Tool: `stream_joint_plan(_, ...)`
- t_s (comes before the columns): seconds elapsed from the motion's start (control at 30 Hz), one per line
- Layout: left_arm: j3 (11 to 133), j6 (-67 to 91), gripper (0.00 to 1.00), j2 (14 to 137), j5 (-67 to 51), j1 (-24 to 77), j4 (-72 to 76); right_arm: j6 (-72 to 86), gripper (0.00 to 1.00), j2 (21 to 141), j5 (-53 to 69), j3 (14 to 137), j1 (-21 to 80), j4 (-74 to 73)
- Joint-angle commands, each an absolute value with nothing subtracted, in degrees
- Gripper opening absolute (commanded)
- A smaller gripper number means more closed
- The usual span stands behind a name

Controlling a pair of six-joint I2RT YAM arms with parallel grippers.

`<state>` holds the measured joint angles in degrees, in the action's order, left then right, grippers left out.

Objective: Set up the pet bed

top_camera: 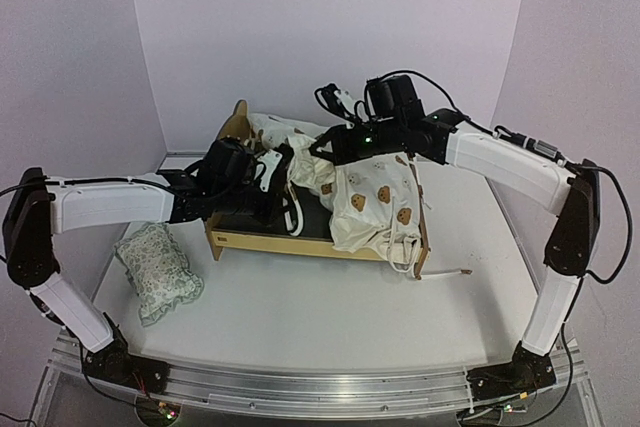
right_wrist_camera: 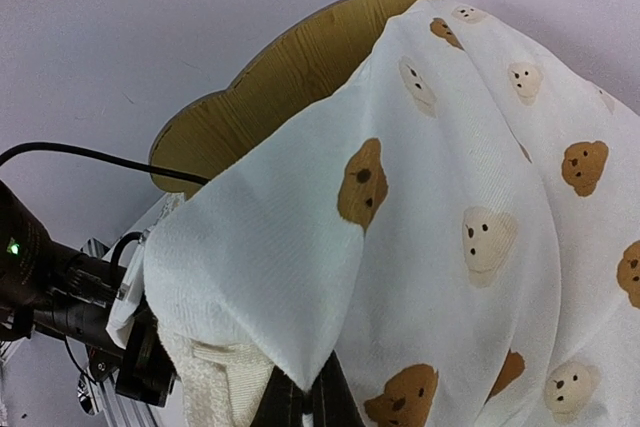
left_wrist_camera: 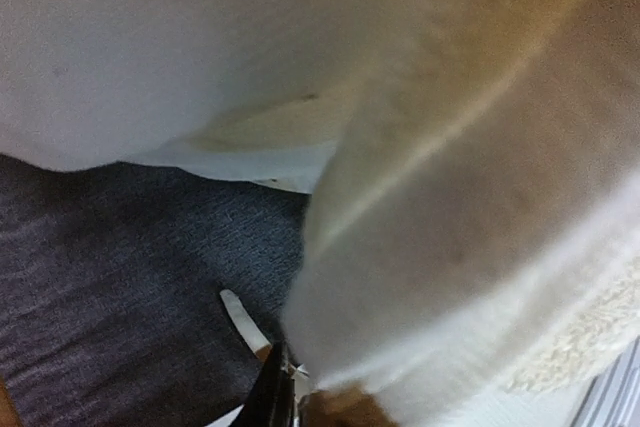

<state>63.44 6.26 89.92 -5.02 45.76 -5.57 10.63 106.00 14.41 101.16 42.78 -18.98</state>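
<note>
From my top view the white table (top_camera: 330, 312) carries three things. The pet bed (top_camera: 300, 241) stands at the middle, towards the far wall, with its long plywood side facing me. A small pale ruffled pillow (top_camera: 157, 265) lies flat on the left, just beside the bed's near left corner. To the right of the bed's end, a thin white tie (top_camera: 452, 273) trails onto the surface. I see an aluminium rail (top_camera: 320, 385) along the near edge.

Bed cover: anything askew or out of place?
Yes. The cover is bunched in a heap over the right half of the pet bed, leaving the dark base bare on the left; one tie trails onto the table. The pillow lies on the table, outside the frame.
</note>
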Motion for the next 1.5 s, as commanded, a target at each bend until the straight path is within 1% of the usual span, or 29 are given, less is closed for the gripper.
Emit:
stream_joint_plan(0.0,67.4,7.8,0.00,89.8,-1.1,46.0,-6.3,11.6,0.00,106.4,15.5,103.9,42.5,-18.5)
stream_joint_plan(0.1,68.2,9.0,0.00,85.9,5.3,46.0,-11.9,12.8,0.00,107.4,16.8,104.6,42.6,-18.5)
stream_joint_plan(0.33,71.7,10.0,0.00,78.2,12.7,46.1,-23.2,15.4,0.00,111.4,21.2,107.9,42.5,-17.7)
stream_joint_plan(0.5,74.3,11.0,0.00,77.9,16.4,46.1,-29.9,17.0,0.00,115.0,22.2,110.0,42.5,-17.0)
stream_joint_plan(0.67,76.5,12.2,0.00,77.2,21.2,46.1,-33.1,18.2,0.00,118.6,22.1,112.7,42.6,-16.5)
stream_joint_plan(0.77,78.5,12.3,0.00,77.4,21.7,46.1,-34.6,17.4,0.00,119.7,19.7,113.6,42.8,-16.3)
stream_joint_plan(0.9,80.3,14.7,0.02,79.7,23.0,46.1,-40.4,13.4,0.00,120.0,12.5,112.0,43.9,-16.3)
stream_joint_plan(1.0,81.4,18.6,0.03,81.3,23.4,46.5,-45.4,8.6,0.00,120.2,4.2,109.7,45.3,-16.2)
stream_joint_plan(1.13,80.9,21.3,0.05,81.5,25.7,47.2,-46.9,5.6,0.00,121.2,-8.2,109.0,46.8,-16.3)
stream_joint_plan(1.23,81.1,22.8,0.05,81.1,30.9,47.2,-48.0,5.3,0.00,122.3,-9.7,110.6,47.3,-16.3)
stream_joint_plan(1.47,88.1,21.8,0.04,81.8,38.7,47.2,-49.8,6.4,0.00,125.3,-4.2,117.2,48.2,-16.2)
